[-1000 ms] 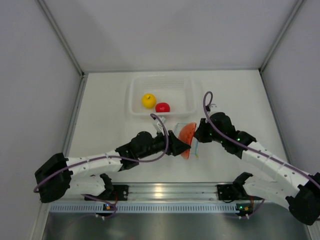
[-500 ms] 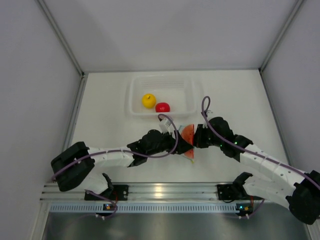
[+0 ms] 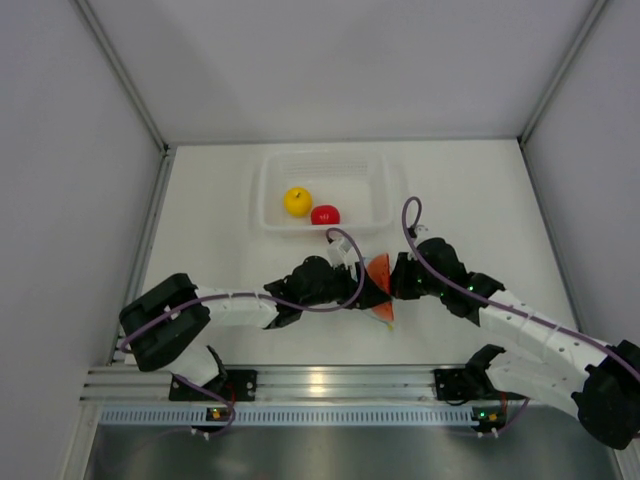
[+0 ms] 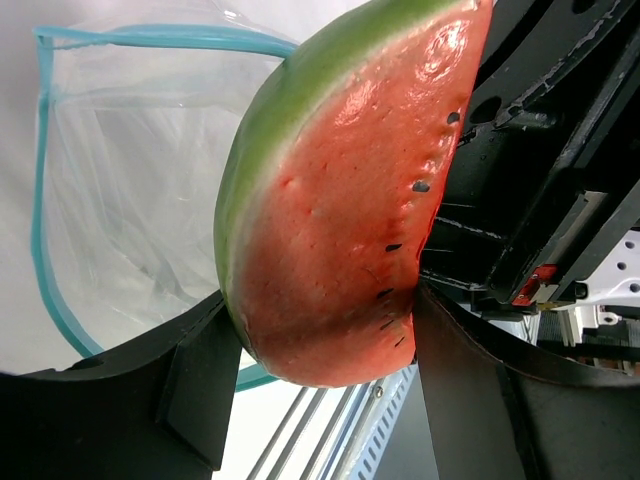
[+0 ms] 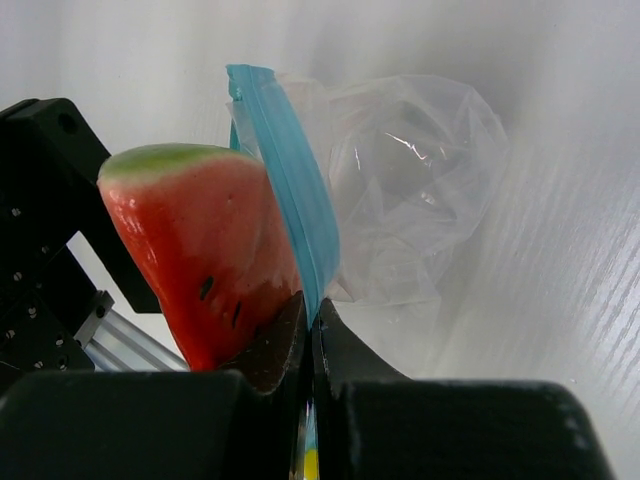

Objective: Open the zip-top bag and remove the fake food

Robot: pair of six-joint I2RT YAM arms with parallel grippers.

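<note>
Left gripper clamps the melon slice; right gripper pinches the bag by its strip. Upper centre, a tray holds a yellow fruit and a red fruit. Overhead, the arms mostly hide the bag.

Bright, even overhead light; soft shadows on the white worktop. Glare spots gleam on the watermelon slice; near tool parts blur.

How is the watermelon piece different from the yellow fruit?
The watermelon slice is a wedge; the yellow fruit is round. The slice is red with a green rind; the fruit is plain yellow. The slice is pinched in the left gripper, next to the zip-top bag, while the yellow fruit lies in the clear tray. Both look like toy food.
</note>
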